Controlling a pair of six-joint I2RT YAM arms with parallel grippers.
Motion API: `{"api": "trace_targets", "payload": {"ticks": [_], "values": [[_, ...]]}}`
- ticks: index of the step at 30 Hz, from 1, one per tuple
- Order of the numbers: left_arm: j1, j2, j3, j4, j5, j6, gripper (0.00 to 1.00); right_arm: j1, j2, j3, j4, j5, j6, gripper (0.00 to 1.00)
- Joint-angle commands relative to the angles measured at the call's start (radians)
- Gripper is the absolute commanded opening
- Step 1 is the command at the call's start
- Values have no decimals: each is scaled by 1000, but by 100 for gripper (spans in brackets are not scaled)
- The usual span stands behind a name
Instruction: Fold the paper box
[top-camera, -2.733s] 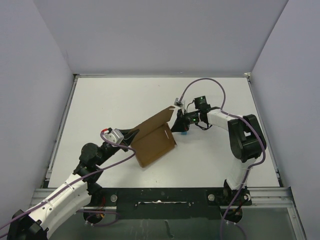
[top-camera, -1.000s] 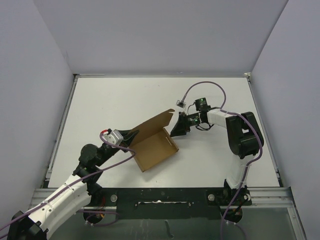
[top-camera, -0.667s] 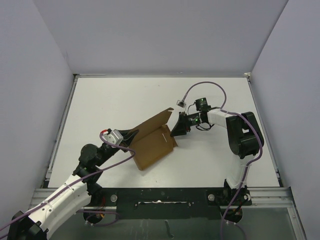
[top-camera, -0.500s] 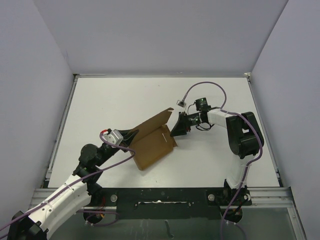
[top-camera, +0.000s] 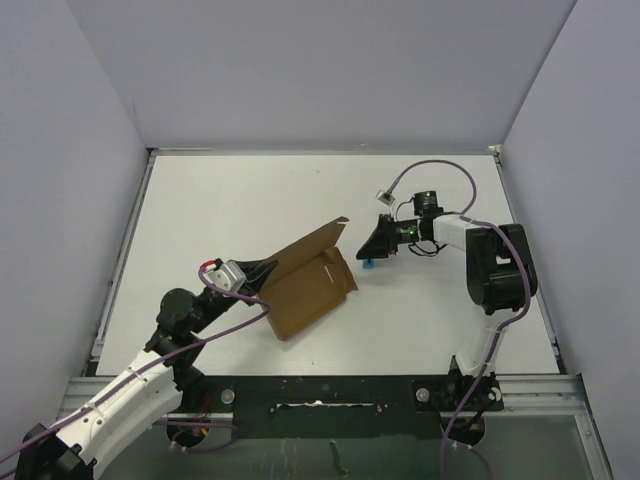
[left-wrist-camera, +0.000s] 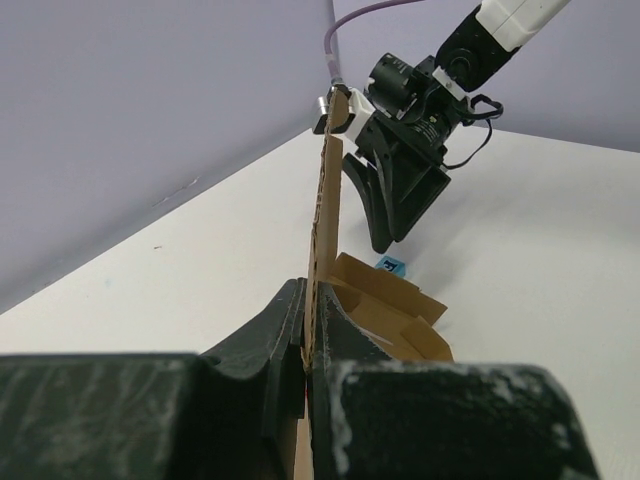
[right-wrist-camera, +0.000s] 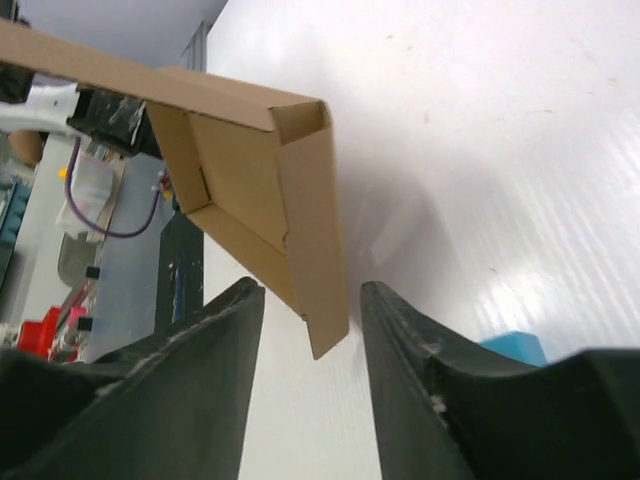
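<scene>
The brown paper box (top-camera: 308, 280) lies half folded on the white table, one long flap raised on edge. My left gripper (top-camera: 262, 273) is shut on the near end of that raised flap (left-wrist-camera: 323, 215); the flap stands between its fingertips (left-wrist-camera: 290, 310). My right gripper (top-camera: 374, 243) is open and empty, a short way right of the box, not touching it. In the right wrist view the box's corner flap (right-wrist-camera: 318, 240) hangs in front of the open fingers (right-wrist-camera: 400, 320). A tiny blue cube (top-camera: 369, 264) sits on the table just below the right gripper and shows in both wrist views (right-wrist-camera: 515, 348).
The white table (top-camera: 250, 200) has grey walls on three sides and a metal rail along the near edge. The right arm's purple cable (top-camera: 440, 172) loops above its wrist.
My right gripper has pulled back to the right, away from the box's right end, uncovering the blue cube. The flap at the box's right end has sprung outward slightly. My left gripper keeps its hold.
</scene>
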Motion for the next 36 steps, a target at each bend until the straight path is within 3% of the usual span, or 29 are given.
{"api": "trace_targets", "payload": {"ticks": [1,5,16,22,36], "values": [[-2,-20,50,20,36,9,0,-27,-46,34,53,60,31,41],[-1,-15,65,11,52,13,0,15,-43,43,53,175,23,30],[-2,-11,70,0,57,16,0,126,-7,68,-42,255,-93,29],[-3,-12,66,2,52,16,0,132,-21,62,-63,78,-133,36],[-2,-12,64,6,50,16,0,171,-8,43,-30,89,-92,49]]}}
